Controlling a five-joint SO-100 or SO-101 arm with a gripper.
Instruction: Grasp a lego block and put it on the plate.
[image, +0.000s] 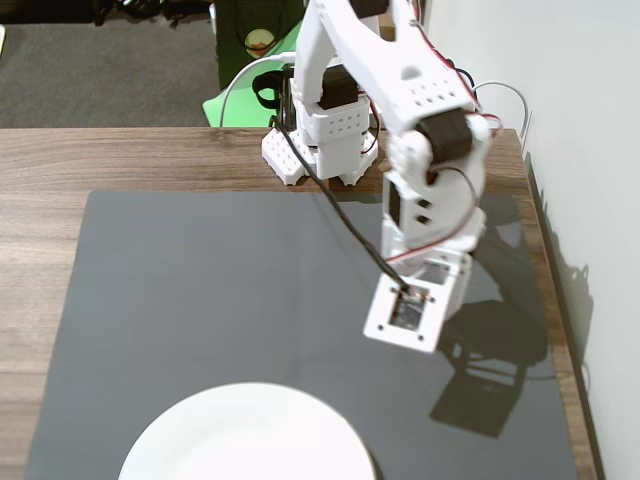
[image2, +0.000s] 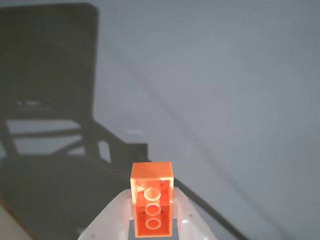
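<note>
White gripper fingers (image2: 105, 220) pinch the orange lego block (image2: 152, 202) from both sides in the wrist view, its hollow underside with round tubes facing the camera, above a dark grey mat (image2: 225, 100) crossed by the arm's shadow. From the fixed view, the white arm (image: 400, 100) reaches over the mat's right half; the block is hidden there. The white plate (image: 245, 435) lies at the bottom edge, well apart.
</note>
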